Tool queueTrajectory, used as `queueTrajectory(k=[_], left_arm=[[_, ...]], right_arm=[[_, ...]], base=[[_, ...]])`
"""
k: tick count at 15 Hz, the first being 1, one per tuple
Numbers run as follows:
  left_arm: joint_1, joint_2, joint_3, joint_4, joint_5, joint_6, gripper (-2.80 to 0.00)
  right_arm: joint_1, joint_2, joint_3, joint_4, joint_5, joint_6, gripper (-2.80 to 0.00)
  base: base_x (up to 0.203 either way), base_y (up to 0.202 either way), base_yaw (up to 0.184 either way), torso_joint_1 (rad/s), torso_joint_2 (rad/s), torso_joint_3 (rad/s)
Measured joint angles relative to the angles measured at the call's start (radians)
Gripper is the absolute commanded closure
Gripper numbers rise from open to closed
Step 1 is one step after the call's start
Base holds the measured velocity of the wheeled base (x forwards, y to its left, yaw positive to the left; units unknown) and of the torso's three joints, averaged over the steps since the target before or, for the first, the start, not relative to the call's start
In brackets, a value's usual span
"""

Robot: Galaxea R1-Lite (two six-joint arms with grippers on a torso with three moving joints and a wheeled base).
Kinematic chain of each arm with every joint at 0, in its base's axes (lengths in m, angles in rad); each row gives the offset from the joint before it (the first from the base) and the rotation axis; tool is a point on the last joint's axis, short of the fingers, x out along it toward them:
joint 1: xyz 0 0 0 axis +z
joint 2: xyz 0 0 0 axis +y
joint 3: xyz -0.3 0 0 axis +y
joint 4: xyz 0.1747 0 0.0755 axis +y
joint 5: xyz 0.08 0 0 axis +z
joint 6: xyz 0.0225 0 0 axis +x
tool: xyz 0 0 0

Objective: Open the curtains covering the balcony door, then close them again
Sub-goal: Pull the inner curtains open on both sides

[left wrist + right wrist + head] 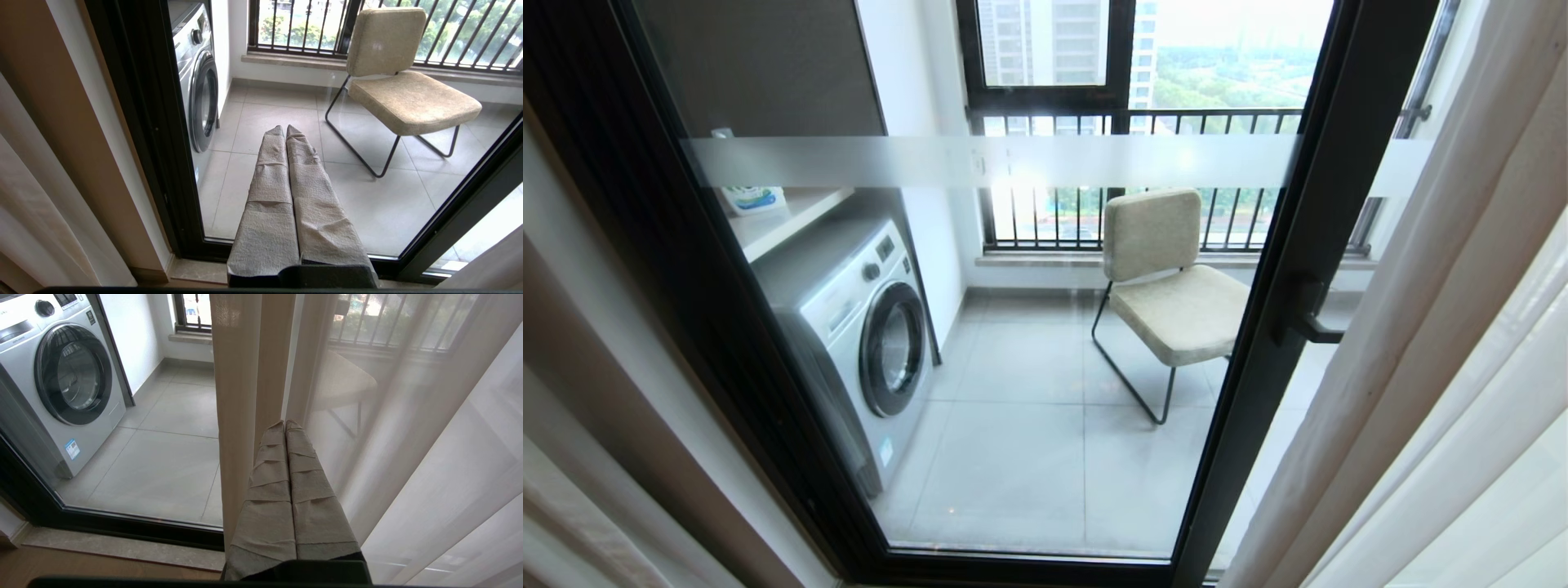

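The balcony door (1307, 245) is a black-framed glass panel with a frosted band (996, 161) and a black handle (1311, 314). It stands uncovered in the middle of the head view. The curtains hang gathered at both sides, one part at the left (572, 457) and a beige drape with white sheer at the right (1445, 367). My left gripper (285, 127) is shut and empty, pointing at the glass. My right gripper (284, 423) is shut too, its tips just before the beige curtain edge (235, 396) and the sheer (429, 437). Neither gripper shows in the head view.
Behind the glass are a washing machine (866, 327) at the left and a beige chair (1168, 278) on the tiled balcony floor. A black-railed outer window (1127, 122) lies beyond. A stone sill (122, 547) runs along the door's foot.
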Motion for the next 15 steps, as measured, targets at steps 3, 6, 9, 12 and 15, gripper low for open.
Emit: queueTrajectory(k=[3, 6, 9, 12, 15], left_arm=[[0.0, 0.0, 0.0, 0.0, 0.0, 0.0, 0.0], [0.0, 0.0, 0.0, 0.0, 0.0, 0.0, 0.0], [0.0, 0.0, 0.0, 0.0, 0.0, 0.0, 0.0], [0.0, 0.0, 0.0, 0.0, 0.0, 0.0, 0.0], [0.0, 0.0, 0.0, 0.0, 0.0, 0.0, 0.0]], right_arm=[[0.0, 0.0, 0.0, 0.001, 0.0, -0.002, 0.0], [0.0, 0.0, 0.0, 0.001, 0.0, -0.009, 0.0], [0.0, 0.0, -0.001, -0.019, 0.0, -0.039, 0.0], [0.0, 0.0, -0.028, -0.029, 0.033, -0.045, 0.0], [0.0, 0.026, -0.098, -0.013, 0.066, -0.063, 0.0]], base=[[0.0, 0.0, 0.0, 0.0, 0.0, 0.0], [0.0, 0.0, 0.0, 0.0, 0.0, 0.0], [0.0, 0.0, 0.0, 0.0, 0.0, 0.0], [0.0, 0.0, 0.0, 0.0, 0.0, 0.0], [0.0, 0.0, 0.0, 0.0, 0.0, 0.0]])
